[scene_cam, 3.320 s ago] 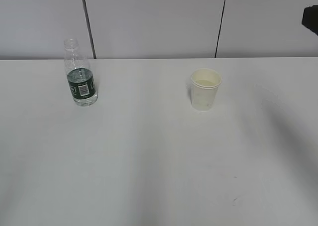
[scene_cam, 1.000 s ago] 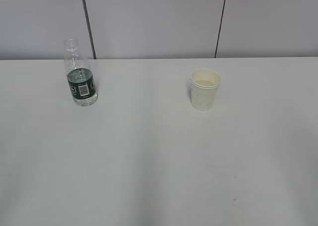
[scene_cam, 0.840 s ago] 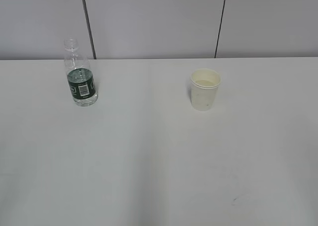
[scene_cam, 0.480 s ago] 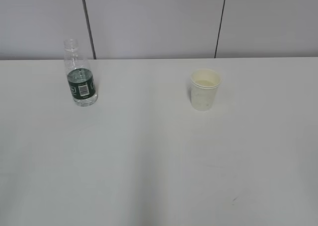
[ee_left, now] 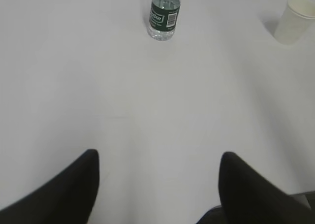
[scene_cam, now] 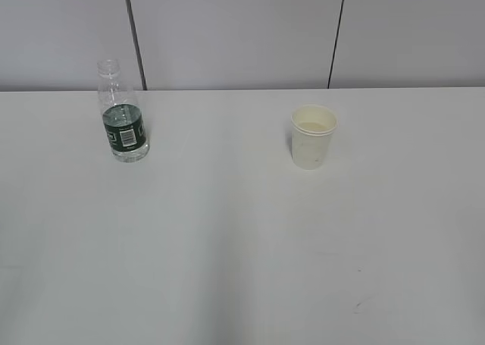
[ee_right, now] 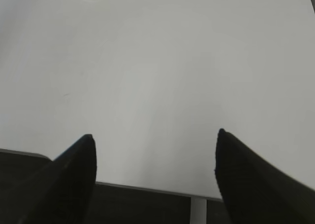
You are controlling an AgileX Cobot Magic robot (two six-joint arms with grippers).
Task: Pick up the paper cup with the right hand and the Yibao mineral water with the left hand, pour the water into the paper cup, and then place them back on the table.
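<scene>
Bottle: Yibao mineral water [scene_cam: 123, 129] stood upright, uncapped, far left on counter [scene_cam: 242, 246]; contents unclear
Cup: paper cup [scene_cam: 313, 136] upright, well right of bottle; liquid uncertain
Pincers: left pincer [ee_left: 157, 184] and right pincer [ee_right: 155, 170] both agape, empty

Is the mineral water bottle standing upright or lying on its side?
Upright. The Yibao mineral water stands on its base on the table, open neck pointing up, with no cap. Nothing touches it.

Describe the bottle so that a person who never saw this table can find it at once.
On the white table, look to the far left, near the grey wall. The bottle stands there upright, well apart from the paper cup on the right. It is clear plastic with a dark green label and no cap, taller than the cup.
</scene>
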